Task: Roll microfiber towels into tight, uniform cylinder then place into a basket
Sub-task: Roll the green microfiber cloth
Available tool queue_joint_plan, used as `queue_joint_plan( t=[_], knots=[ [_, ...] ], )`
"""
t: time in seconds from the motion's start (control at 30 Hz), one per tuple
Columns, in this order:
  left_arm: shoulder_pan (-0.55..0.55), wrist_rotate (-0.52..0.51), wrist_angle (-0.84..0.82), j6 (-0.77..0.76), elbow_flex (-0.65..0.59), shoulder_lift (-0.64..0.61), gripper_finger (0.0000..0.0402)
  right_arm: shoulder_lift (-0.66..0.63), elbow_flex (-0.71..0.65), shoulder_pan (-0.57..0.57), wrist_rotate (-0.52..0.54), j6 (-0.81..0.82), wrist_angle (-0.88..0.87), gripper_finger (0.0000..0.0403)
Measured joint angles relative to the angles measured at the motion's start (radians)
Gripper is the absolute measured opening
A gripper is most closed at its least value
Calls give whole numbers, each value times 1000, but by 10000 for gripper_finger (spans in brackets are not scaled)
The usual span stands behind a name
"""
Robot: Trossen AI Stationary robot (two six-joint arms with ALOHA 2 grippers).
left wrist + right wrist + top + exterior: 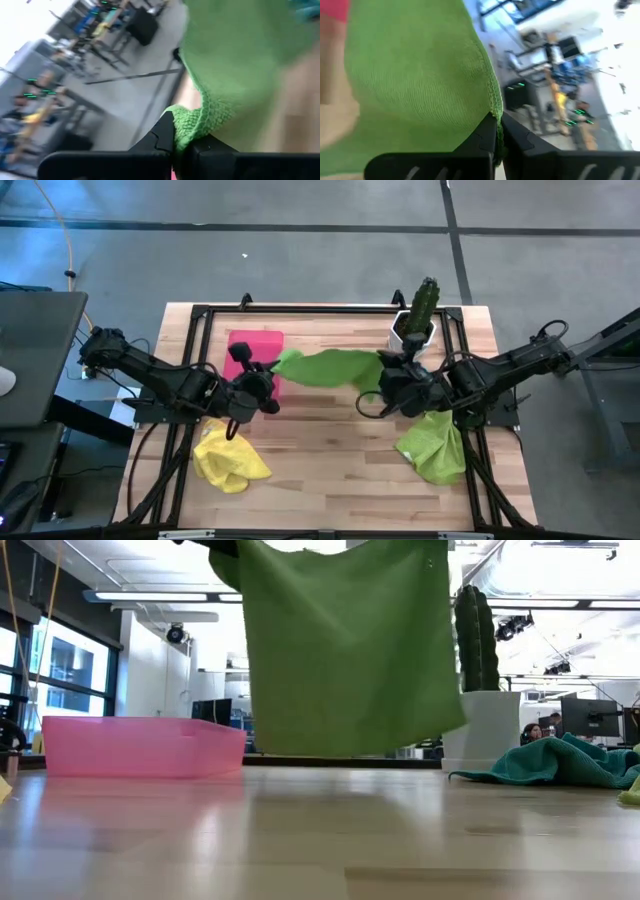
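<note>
A green microfiber towel (330, 367) hangs spread between my two grippers above the middle of the table. In the low view it is a flat sheet (350, 650) whose lower edge is clear of the tabletop. My left gripper (275, 372) is shut on its left end and my right gripper (381, 376) on its right end. The pink basket (255, 350) stands at the far left, behind the left gripper. A yellow towel (228, 460) lies crumpled at the near left and a lime green one (435, 445) at the near right. A teal towel (560, 762) lies by the white pot. My left gripper pinches a bunched upper corner of the green towel (192, 127) between its two fingers, coming roughly level from the table's left. The cloth spreads away from the fingers and hangs clear of the table. How many layers it holds, I cannot tell. My right gripper pinches the towel's stitched edge at the other upper corner (495, 107) between its two fingers, coming roughly level from the table's right. The cloth runs smooth from the fingers and hangs clear of the table.
A white pot with a green cactus (415, 320) stands at the far right, close behind the right gripper. A black frame (190, 360) runs round the wooden tabletop. Bare wood (330, 460) lies between the yellow and lime towels.
</note>
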Motion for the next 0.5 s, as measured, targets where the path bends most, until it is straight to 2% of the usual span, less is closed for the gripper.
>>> queue_joint_plan(
  t=[0.1, 0.33, 0.5],
  knots=[
    [0, 87, -1, -48, 0, 0, 0, 0, 0, 0, 56, -32, 0, 0],
    [28, 150, -18, -129, 6, 0, 0, 0, 0, -4, 27, -66, 0, 0],
    [140, 310, -211, -330, 97, 3, 0, 0, 0, -55, 26, -22, 0, 0]
  ],
)
